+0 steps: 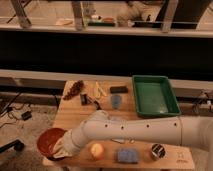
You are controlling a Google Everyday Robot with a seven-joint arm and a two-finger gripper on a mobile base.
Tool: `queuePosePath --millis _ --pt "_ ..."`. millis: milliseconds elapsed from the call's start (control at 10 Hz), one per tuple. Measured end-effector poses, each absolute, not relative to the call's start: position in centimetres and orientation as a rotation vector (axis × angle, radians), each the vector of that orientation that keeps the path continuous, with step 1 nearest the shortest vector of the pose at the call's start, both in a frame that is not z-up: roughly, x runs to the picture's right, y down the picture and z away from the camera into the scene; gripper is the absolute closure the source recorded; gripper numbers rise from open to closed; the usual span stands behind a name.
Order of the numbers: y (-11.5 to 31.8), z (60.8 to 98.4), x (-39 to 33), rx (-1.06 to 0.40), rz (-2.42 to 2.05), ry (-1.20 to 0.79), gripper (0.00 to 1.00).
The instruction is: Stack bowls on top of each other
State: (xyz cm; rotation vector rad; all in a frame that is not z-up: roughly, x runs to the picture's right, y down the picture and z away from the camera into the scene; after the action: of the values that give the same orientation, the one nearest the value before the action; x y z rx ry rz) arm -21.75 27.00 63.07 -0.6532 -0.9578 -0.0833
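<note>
An orange-red bowl hangs at the table's front left corner, partly beyond the edge. My gripper sits at the bowl's right rim, shut on it, at the end of the thick white arm that reaches in from the right across the table's front. The arm hides part of the tabletop behind it. This is the only bowl in view.
On the wooden table stand a green tray at the back right and a small metal cup, a blue sponge and an orange fruit along the front. Small packets and a blue item lie at the back.
</note>
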Motion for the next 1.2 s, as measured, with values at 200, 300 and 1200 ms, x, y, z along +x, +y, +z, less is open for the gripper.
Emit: queuePosePath --millis 200,300,1200 --pt "26.99 63.35 -21.87 -0.653 -0.083 -0.955 0.86" --pt "26.93 63.48 -21.78 -0.652 -0.08 -0.952 0.86" --pt "26.96 63.75 -21.71 -0.651 -0.078 -0.943 0.27"
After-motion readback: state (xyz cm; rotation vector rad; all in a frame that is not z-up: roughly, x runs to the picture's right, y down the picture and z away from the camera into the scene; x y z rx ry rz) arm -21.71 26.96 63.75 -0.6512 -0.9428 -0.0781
